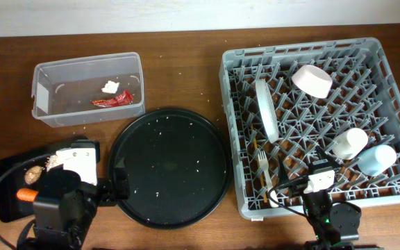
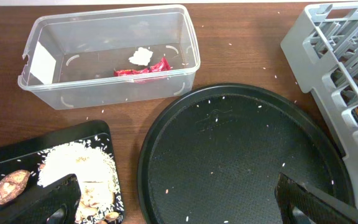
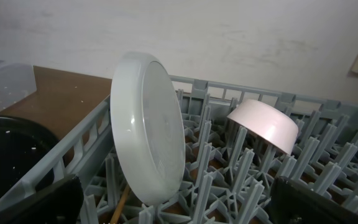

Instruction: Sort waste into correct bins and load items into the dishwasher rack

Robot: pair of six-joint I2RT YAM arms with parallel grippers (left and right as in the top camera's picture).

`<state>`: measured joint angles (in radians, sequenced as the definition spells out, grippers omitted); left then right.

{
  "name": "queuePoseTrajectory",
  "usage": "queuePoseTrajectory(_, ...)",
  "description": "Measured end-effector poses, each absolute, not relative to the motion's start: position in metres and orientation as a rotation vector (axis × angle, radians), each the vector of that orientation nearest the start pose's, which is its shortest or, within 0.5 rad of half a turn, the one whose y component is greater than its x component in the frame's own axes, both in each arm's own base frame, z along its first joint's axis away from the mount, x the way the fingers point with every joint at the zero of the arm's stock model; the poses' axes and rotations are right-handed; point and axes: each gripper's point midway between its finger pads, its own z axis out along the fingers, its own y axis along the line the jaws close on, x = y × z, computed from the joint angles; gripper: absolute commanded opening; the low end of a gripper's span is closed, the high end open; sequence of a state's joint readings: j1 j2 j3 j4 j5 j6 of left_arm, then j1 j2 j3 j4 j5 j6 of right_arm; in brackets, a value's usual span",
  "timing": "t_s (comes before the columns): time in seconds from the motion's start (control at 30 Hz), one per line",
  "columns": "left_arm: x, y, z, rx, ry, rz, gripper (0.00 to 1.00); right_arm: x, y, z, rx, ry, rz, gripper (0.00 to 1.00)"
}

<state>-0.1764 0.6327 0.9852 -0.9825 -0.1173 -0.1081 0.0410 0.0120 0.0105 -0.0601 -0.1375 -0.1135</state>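
Leftmost, at the near edge of the worktop [image 1: 186, 69], sat the shallow black rectangular tray [image 1: 5, 170]. It held pale rice and shredded food [image 2: 79, 171], a small brown lump [image 2: 11, 185] and an orange carrot [image 1: 26, 195].

Farther back stood the clear plastic tub [image 1: 68, 111], with a red crinkled wrapper [image 1: 113, 101] on its floor and a small white crumpled tissue [image 1: 110, 87] just beside it.

The left end effector [image 2: 179, 200] hung high over the near left, one finger above the rectangular tray and the other above the large round black tray [image 1: 169, 167]. Its fingers were spread wide apart, with nothing between them. Loose rice grains speckled the round tray and the wood around it.

To the right lay the grey dishwasher rack [image 1: 297, 99]. A white round plate [image 1: 266, 110] stood on edge among the pegs at its left side. Thin wooden chopsticks [image 3: 120, 207] showed low beside the plate, and a white fork [image 1: 263, 167] lay nearer. A white bowl [image 1: 312, 80] leaned tilted at the far middle. A small white cup [image 1: 347, 144] and a light blue cup [image 1: 378, 159] lay side by side toward the near right.

The right end effector [image 3: 176, 202] hovered at the rack's near edge, facing the plate. Its fingers were wide apart and gripped nothing.
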Motion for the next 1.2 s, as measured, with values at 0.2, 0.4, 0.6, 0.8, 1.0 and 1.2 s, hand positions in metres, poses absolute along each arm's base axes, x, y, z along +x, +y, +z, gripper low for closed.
queuePoseTrajectory(0.2, 0.214, -0.018, 0.266, 0.009, 2.196, -0.031, 0.99, 0.244, 0.034, 0.161, -0.231, 1.616, 0.057, 0.98)
queuePoseTrajectory(0.4, 0.214, -0.018, 0.266, 0.01, 2.196, -0.03, 0.99, 0.244, 0.034, 0.161, -0.23, 1.616, 0.057, 0.98)
queuePoseTrajectory(0.6, 0.214, -0.018, 0.266, 0.009, 2.196, -0.031, 0.99, 0.244, 0.034, 0.161, -0.231, 1.616, 0.057, 0.98)
queuePoseTrajectory(0.8, 0.208, -0.016, 0.27, 0.006, 2.176, -0.031, 0.99, 0.244, 0.034, 0.161, -0.23, 1.616, 0.057, 0.98)
queuePoseTrajectory(1.0, 0.208, 0.001, 0.241, -0.09, 1.933, -0.014, 0.99, 0.244, 0.034, 0.161, -0.231, 1.616, 0.057, 0.98)
queuePoseTrajectory(1.2, 0.237, 0.0, 0.212, -0.095, 1.562, -0.075, 0.99, 0.244, 0.034, 0.162, -0.231, 1.615, 0.057, 0.98)
